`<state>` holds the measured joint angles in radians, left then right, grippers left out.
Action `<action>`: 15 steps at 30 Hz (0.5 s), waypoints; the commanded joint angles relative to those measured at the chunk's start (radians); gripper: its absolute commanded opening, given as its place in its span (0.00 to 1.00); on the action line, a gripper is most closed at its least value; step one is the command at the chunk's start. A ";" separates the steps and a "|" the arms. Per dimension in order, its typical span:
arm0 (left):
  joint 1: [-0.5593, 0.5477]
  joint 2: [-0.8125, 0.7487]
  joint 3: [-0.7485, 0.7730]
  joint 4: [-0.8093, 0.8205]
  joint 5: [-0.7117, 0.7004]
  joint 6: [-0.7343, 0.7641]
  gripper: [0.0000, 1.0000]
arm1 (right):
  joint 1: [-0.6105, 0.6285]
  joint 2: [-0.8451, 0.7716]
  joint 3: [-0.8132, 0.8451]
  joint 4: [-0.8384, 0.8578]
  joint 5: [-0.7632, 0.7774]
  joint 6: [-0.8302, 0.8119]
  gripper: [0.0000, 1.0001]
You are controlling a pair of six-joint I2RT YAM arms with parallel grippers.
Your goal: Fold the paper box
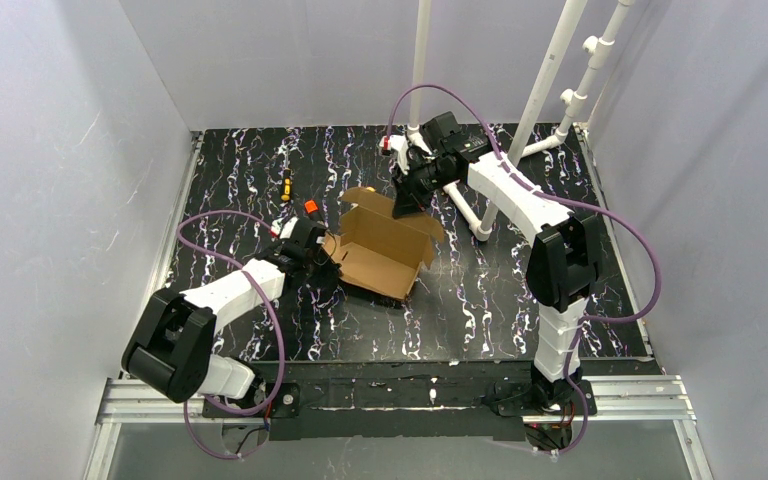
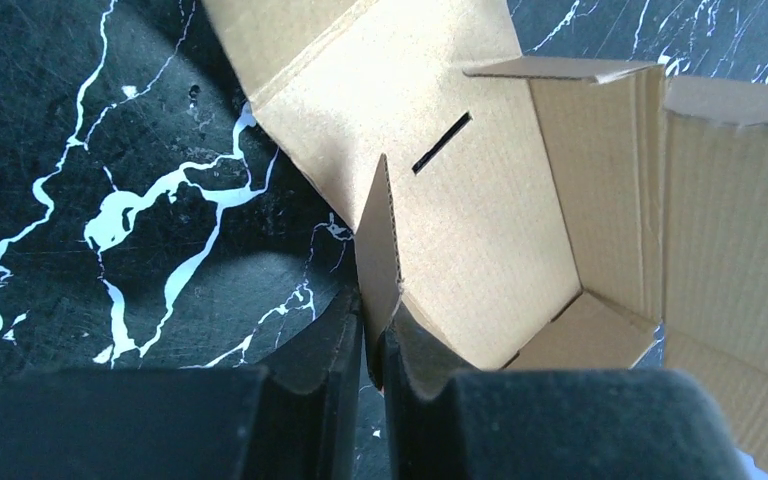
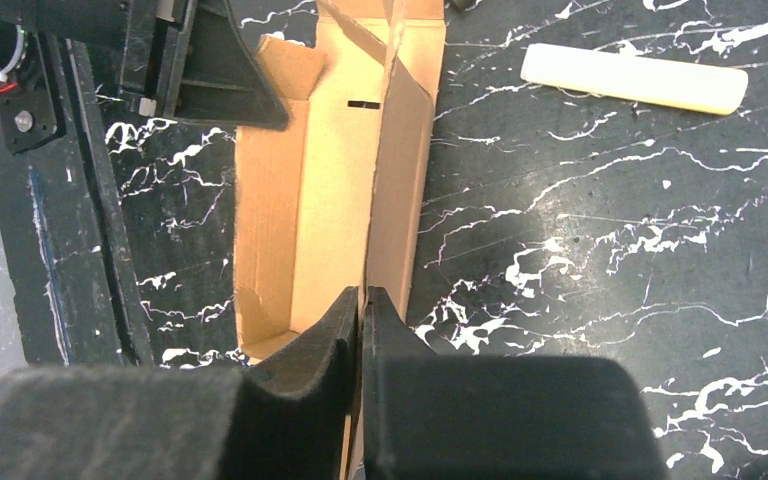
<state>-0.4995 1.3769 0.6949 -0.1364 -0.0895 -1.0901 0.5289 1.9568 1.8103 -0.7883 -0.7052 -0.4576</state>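
Observation:
The paper box [image 1: 385, 250] is brown corrugated cardboard, partly folded into an open tray with raised walls, lying mid-table. My left gripper [image 1: 322, 252] is at its left side. In the left wrist view the left gripper [image 2: 372, 330] is shut on an upright flap of the box [image 2: 480, 200], next to a slot in the floor panel. My right gripper [image 1: 405, 205] reaches down at the far side. In the right wrist view the right gripper [image 3: 361, 305] is shut on the top edge of a long side wall of the box [image 3: 330, 200].
A white pipe frame [image 1: 550, 80] stands at the back right, with a pale pipe piece [image 3: 632, 78] lying on the black marbled table [image 1: 500, 300]. Small orange and yellow items [image 1: 311, 208] lie left of the box. White walls enclose the table.

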 commanded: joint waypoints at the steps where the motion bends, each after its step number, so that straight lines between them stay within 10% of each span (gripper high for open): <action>1: -0.004 -0.007 -0.007 -0.044 -0.004 0.009 0.08 | 0.005 -0.001 0.043 -0.014 0.083 -0.027 0.23; 15: -0.004 -0.099 -0.079 -0.088 -0.021 0.006 0.09 | -0.015 0.002 -0.011 -0.019 0.171 -0.024 0.71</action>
<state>-0.4995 1.3281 0.6277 -0.1875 -0.0814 -1.0893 0.5282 1.9743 1.8076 -0.7933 -0.5377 -0.4759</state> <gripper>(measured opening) 0.080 0.696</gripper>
